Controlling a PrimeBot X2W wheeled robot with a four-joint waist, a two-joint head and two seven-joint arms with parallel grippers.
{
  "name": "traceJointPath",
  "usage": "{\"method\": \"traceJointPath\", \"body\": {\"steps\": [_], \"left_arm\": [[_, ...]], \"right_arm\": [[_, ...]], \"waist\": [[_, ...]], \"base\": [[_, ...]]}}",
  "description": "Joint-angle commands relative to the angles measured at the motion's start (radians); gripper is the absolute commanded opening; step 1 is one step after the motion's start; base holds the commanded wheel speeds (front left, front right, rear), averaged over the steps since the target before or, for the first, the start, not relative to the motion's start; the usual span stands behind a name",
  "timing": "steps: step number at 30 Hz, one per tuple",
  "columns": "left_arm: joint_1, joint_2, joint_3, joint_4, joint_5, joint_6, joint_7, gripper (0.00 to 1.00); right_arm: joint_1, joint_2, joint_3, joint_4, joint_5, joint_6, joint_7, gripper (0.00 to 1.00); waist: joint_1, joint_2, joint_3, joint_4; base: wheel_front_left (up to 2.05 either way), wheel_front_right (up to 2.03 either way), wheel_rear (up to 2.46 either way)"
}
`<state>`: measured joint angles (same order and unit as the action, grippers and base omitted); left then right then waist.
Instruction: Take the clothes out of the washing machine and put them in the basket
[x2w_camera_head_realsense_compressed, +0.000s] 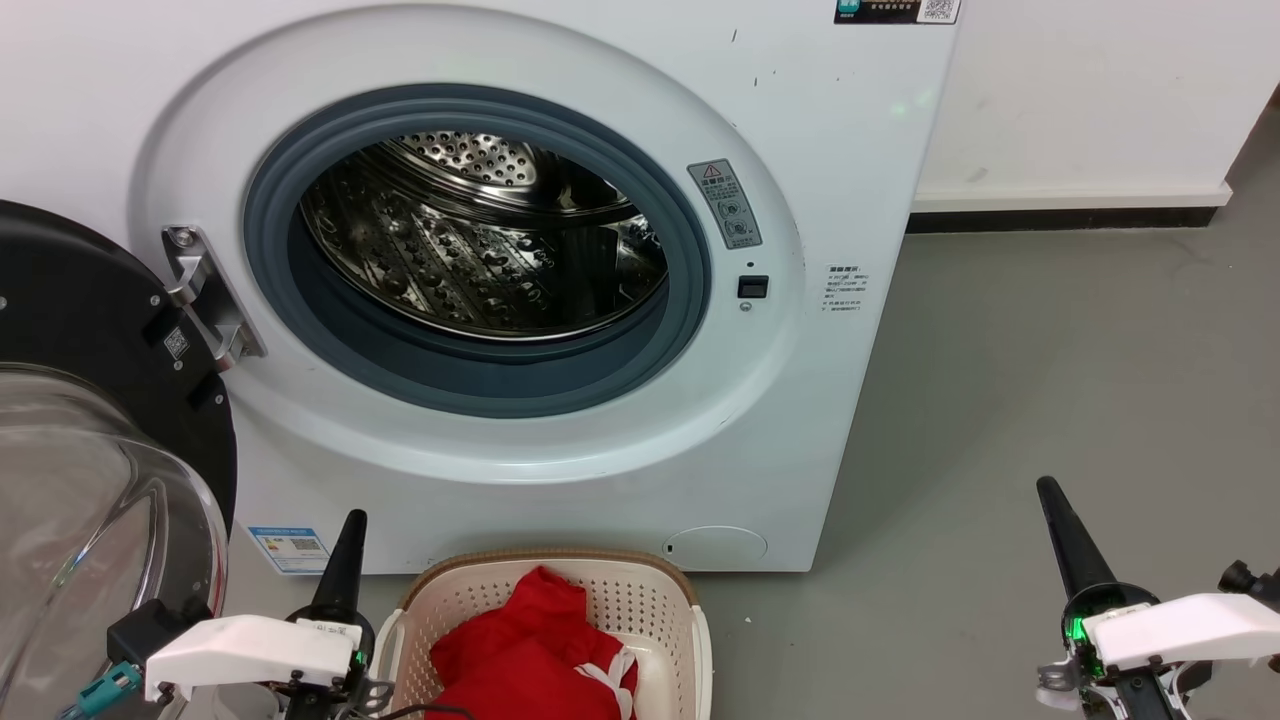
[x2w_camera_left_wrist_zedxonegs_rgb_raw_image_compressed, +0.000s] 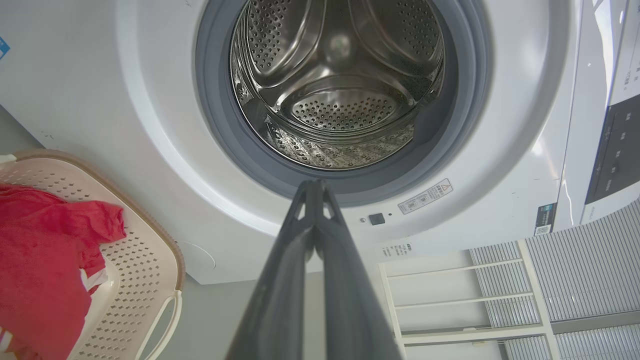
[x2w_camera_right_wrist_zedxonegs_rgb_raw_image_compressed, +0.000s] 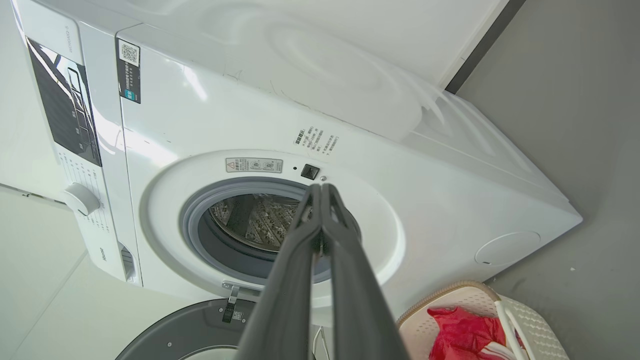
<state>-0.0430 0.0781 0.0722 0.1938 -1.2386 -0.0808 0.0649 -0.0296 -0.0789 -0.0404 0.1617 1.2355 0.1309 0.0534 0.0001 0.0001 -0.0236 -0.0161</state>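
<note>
**Both pincers clenched on nothing, clothes in the basket**

My left pincer (x2w_camera_head_realsense_compressed: 354, 520) is clenched, its two fingers pressed together with nothing between them. My right pincer (x2w_camera_head_realsense_compressed: 1047, 490) is the same, tips meeting on air. Both hang low, well short of the washer (x2w_camera_head_realsense_compressed: 600, 480) and pointing toward it. I take this for a resting pose, since nothing within reach wants gripping.

Just to the right of my left pincer, and well to the left of my right one, the basket (x2w_camera_head_realsense_compressed: 545, 556) stands on the floor (x2w_camera_head_realsense_compressed: 1050, 350). It sits close against the foot of the washer, I judge so that a load has only a short drop from porthole to rim. In it lie the clothes (x2w_camera_head_realsense_compressed: 530, 640), a red heap with a bit of white trim, sitting below the rim.

Beyond both pincers the washer rises. Its door (x2w_camera_head_realsense_compressed: 80, 300) stands wide open to the left of my left pincer, out of the path to the porthole. Ahead of my fingertips the drum (x2w_camera_head_realsense_compressed: 480, 250) shows bare perforated steel. I see no red in there, so I judge the job about done.
</note>
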Motion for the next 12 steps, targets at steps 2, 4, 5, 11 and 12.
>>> {"method": "traceJointPath", "body": {"steps": [2,4,5,11,12], "left_arm": [[-0.027,-0.003,0.007,-0.001,-0.034,-0.011,0.006,0.00],[-0.029,-0.004,0.009,0.002,-0.052,-0.014,0.009,0.00],[-0.030,-0.005,0.010,0.003,-0.061,-0.015,0.009,0.00],[-0.037,-0.009,0.016,0.012,-0.113,-0.021,0.017,0.00],[-0.038,-0.009,0.017,0.013,-0.122,-0.022,0.018,0.00]], "right_arm": [[-0.027,-0.005,-0.005,0.003,0.039,0.000,0.002,0.00],[-0.030,-0.005,-0.006,0.007,0.059,0.000,0.004,0.00],[-0.031,-0.005,-0.007,0.009,0.069,0.000,0.005,0.00],[-0.041,-0.004,-0.012,0.021,0.126,0.000,0.009,0.00],[-0.042,-0.004,-0.013,0.023,0.136,0.000,0.009,0.00]], "waist": [[-0.0001,-0.0001,0.001,0.001],[-0.0001,-0.0001,0.003,0.002],[-0.0001,-0.0001,0.003,0.002],[-0.0001,-0.0001,0.006,0.004],[-0.0001,-0.0001,0.007,0.004]], "base": [[0.00,0.00,0.00],[0.00,0.00,0.00],[0.00,0.00,0.00],[0.00,0.00,0.00],[0.00,0.00,0.00]]}}
